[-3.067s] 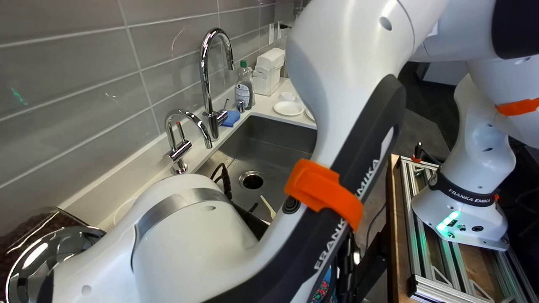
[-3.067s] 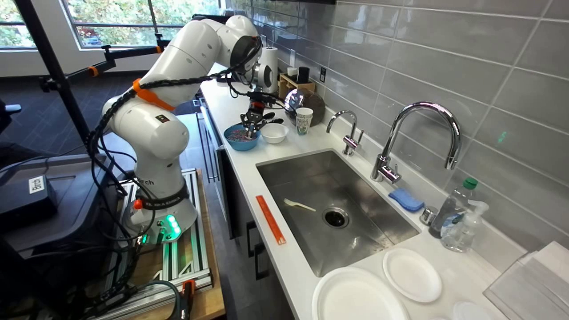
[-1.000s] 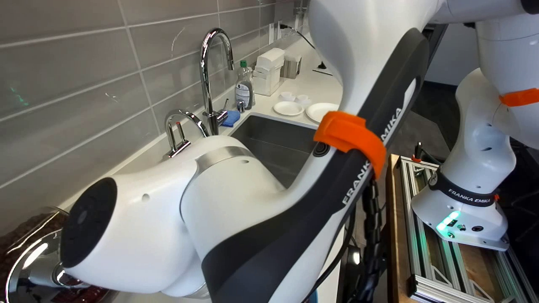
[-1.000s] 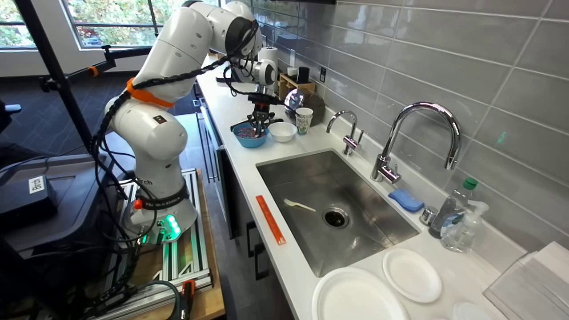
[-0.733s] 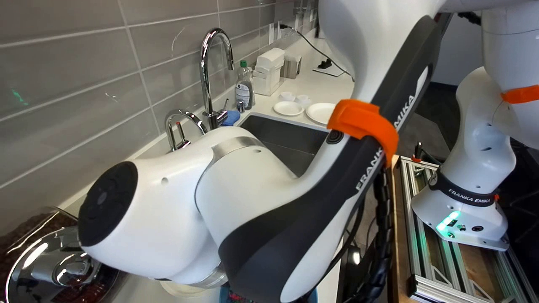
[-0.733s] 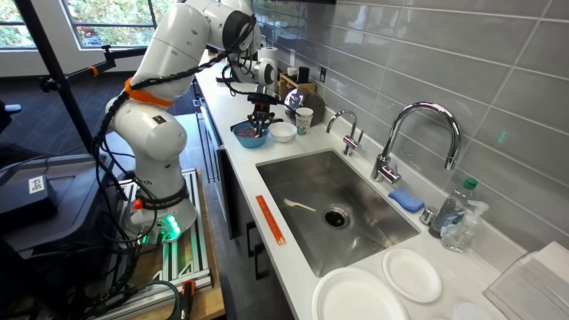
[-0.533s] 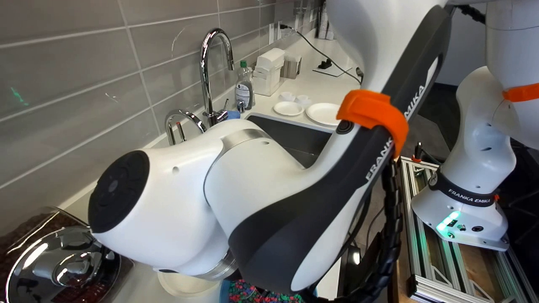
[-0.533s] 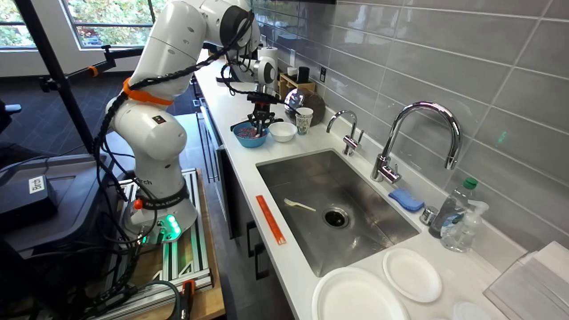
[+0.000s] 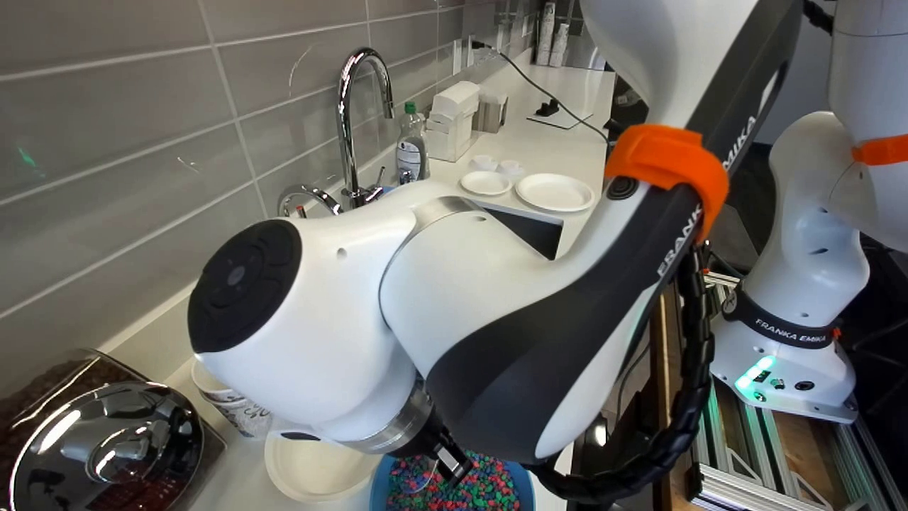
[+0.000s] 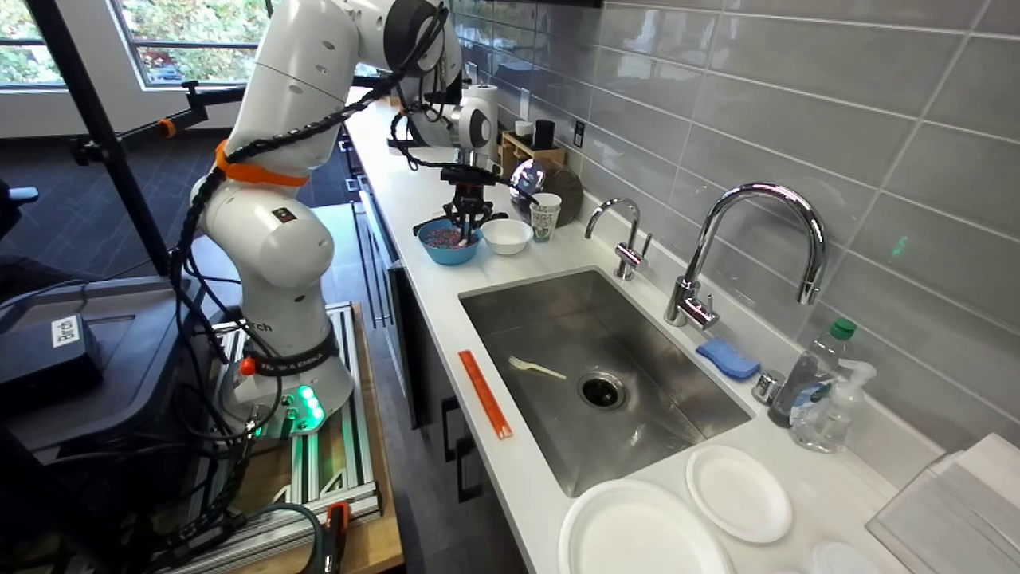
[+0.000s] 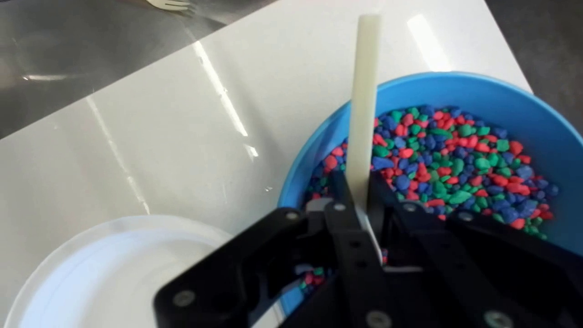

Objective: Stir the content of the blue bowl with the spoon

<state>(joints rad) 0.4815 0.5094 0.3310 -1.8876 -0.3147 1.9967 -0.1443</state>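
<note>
At right in my wrist view, the frame cuts off the blue bowl, and my jaws partly cover its coloured pebbles. The spoon shows just right of centre, its lower end hidden from me. The jaws are drawn together, pinching the spoon's pale handle.

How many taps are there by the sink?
2. In an exterior view, both stand between the sink and the wall: the tall tap near the blue sponge, the small tap nearer the patterned cup. No others seem hidden.
</note>
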